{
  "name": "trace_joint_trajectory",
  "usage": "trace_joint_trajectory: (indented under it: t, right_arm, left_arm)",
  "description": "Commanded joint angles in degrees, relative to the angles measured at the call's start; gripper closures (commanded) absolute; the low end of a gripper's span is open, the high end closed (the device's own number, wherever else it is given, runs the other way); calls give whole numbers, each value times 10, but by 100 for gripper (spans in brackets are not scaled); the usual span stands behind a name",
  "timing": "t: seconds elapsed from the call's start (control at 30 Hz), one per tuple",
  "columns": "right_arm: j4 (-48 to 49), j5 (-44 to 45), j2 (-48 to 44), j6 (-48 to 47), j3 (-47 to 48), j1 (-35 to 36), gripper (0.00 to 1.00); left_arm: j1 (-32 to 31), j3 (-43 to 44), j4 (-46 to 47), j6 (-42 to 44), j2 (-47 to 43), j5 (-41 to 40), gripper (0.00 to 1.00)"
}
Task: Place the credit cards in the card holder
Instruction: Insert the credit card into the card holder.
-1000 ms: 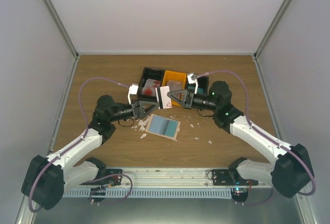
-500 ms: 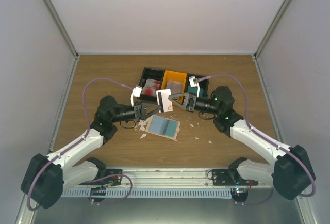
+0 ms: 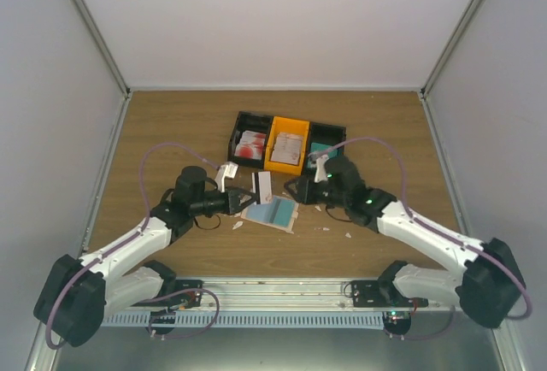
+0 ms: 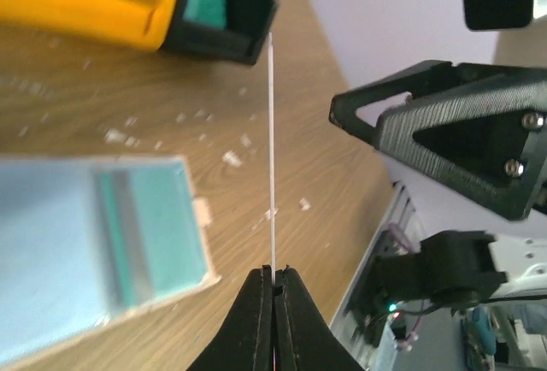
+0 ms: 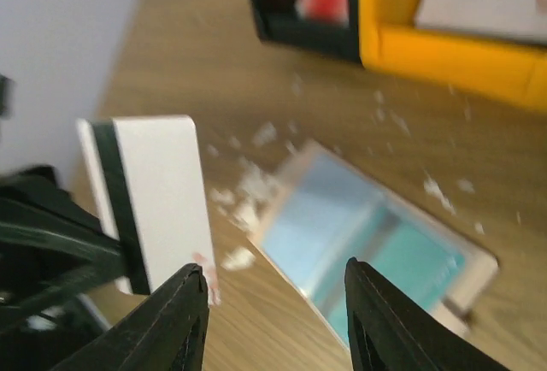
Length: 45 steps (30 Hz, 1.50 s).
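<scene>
- Since half a second ago, the left gripper [image 4: 274, 275] and the right gripper [image 5: 273, 268] have moved down toward the table. The credit card [image 3: 262, 187] now stands over the far edge of the card holder [image 3: 272, 213]. The right gripper, then just beside the card, is now apart from it.
- Writing: no lettering can be read on any card. The held card shows a white face, a dark stripe along one long edge and a small red mark at a corner.
- Left gripper: jaws closed onto one edge of the credit card, which stands upright and appears edge-on in the left wrist view.
- Right gripper: jaws spread wide, nothing between them.
- Card holder: one, lying open and flat on the table [image 3: 171, 132] between the two grippers, showing one pale blue panel and one teal panel.
- Bins: three joined compartments.
  - black bin [image 3: 235, 138]: red-and-white cards
  - orange bin [image 3: 286, 167]: pale cards
  - second black bin [image 3: 329, 128]: teal
  - Cards per compartment cannot be counted.
- White scraps [image 3: 348, 236]: several, scattered around the holder.
</scene>
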Motion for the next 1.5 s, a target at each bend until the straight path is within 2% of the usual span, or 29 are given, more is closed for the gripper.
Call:
trace_joint_trajectory:
  t: [0.0, 0.23, 0.63, 1.0, 1.23, 1.47]
  right_arm:
    - [-171, 216, 71, -8, 34, 87, 54]
    - [-225, 278, 207, 38, 88, 173, 48]
    - [-233, 293, 301, 50, 122, 178, 47]
    - [-212, 265, 298, 41, 79, 142, 57]
    - [-181, 215, 279, -11, 49, 110, 58]
    - [-193, 227, 242, -20, 62, 98, 56]
  left_arm:
    - [-1, -30, -34, 34, 3, -22, 100]
    - [-1, -60, -5, 28, 24, -27, 100]
    - [0, -97, 70, 18, 79, -6, 100]
    - [1, -82, 101, 9, 142, 14, 100]
    - [1, -67, 142, 1, 202, 60, 100]
    - [1, -55, 141, 7, 228, 55, 100]
